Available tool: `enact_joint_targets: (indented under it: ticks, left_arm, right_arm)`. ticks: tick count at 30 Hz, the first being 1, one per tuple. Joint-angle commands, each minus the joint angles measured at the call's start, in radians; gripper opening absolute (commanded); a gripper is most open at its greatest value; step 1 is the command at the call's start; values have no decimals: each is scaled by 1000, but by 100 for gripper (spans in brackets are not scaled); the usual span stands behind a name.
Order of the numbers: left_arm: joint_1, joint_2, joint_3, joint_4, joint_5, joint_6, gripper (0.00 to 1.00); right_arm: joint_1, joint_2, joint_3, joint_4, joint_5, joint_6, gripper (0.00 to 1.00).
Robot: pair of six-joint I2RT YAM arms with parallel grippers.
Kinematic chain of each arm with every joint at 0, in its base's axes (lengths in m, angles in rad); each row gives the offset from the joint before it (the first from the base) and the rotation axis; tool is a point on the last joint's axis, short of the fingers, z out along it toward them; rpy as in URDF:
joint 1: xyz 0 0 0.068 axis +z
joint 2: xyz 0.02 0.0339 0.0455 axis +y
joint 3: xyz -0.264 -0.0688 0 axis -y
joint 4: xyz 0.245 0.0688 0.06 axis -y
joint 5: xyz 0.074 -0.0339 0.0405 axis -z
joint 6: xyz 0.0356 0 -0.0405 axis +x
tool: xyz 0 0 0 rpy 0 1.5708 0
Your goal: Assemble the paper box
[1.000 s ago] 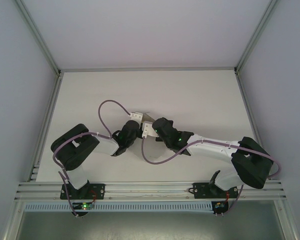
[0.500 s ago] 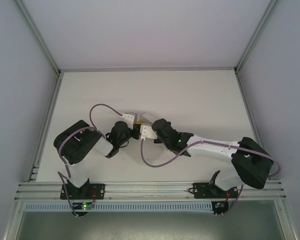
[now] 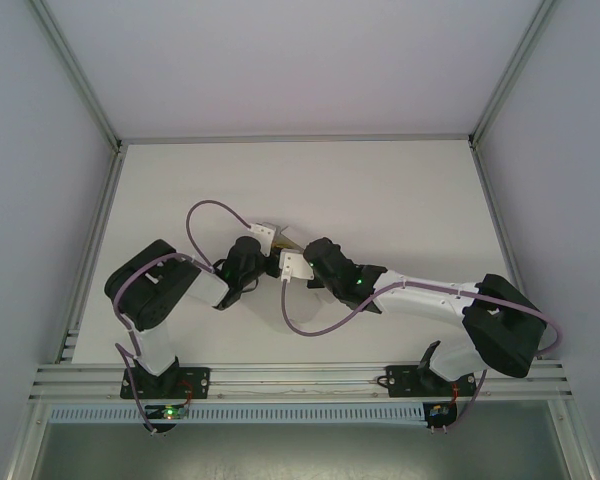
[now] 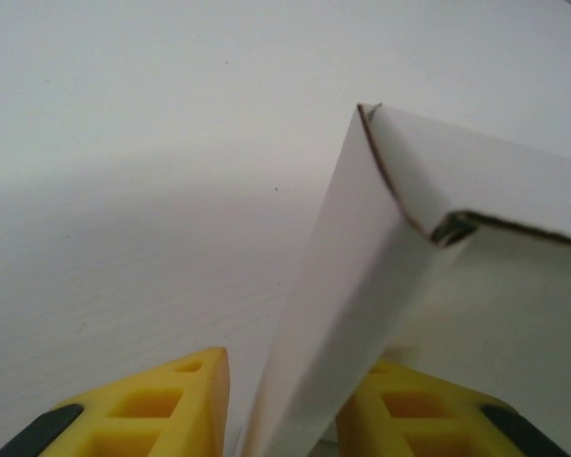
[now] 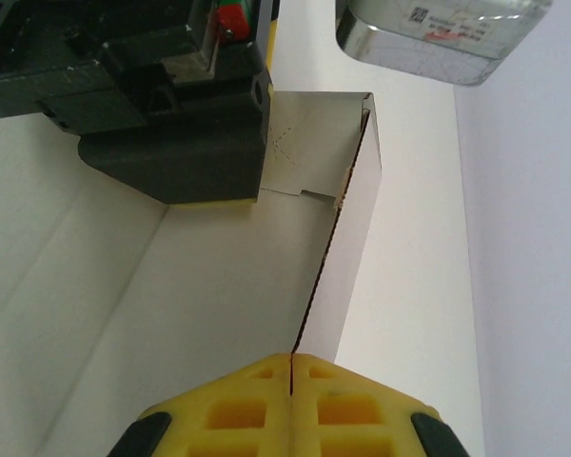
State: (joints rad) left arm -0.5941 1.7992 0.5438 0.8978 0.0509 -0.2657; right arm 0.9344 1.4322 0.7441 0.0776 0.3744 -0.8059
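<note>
The left pincer [image 4: 290, 395], clamped a moment ago, now stands narrowly open around a wall of the white paperboard box [image 4: 362, 286], mid-frame on the bench [image 3: 400, 200], while the right pincer [image 5: 292, 371] pinches another wall, suggesting a regrasp.

High rear overhead; both wrist views close on paper box [image 5: 309, 157]

The paper box [image 3: 292, 238] blocks mid-table; the far table [image 3: 380, 180] seems open.
</note>
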Motion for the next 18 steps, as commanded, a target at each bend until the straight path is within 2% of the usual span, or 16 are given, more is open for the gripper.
enact_joint_targets:
  ticks: [1, 4, 6, 10, 12, 17, 18]
  left_arm:
    - [4, -48, 31, -32, -53, 38, 34]
    - [4, -47, 60, -60, -57, 34, 32]
    - [4, -38, 73, -66, -82, 14, 0]
    - [1, -21, 55, -76, -330, -41, 0]
    - [-4, -21, 35, -68, -398, -36, 0]
    - [-16, -21, 29, -97, -438, -35, 0]
    - [-16, -22, 27, -94, -401, -19, 0]
  right_arm:
    - [15, 19, -13, -59, -31, 17, 0]
    - [14, 20, -17, -60, -32, 25, 0]
    - [12, 21, -20, -59, -29, 34, 0]
    - [12, 13, -29, -55, -6, 45, 0]
    - [12, 10, -28, -55, -8, 50, 0]
    - [9, 28, -22, -51, 19, 55, 0]
    - [9, 30, -23, -50, 23, 58, 0]
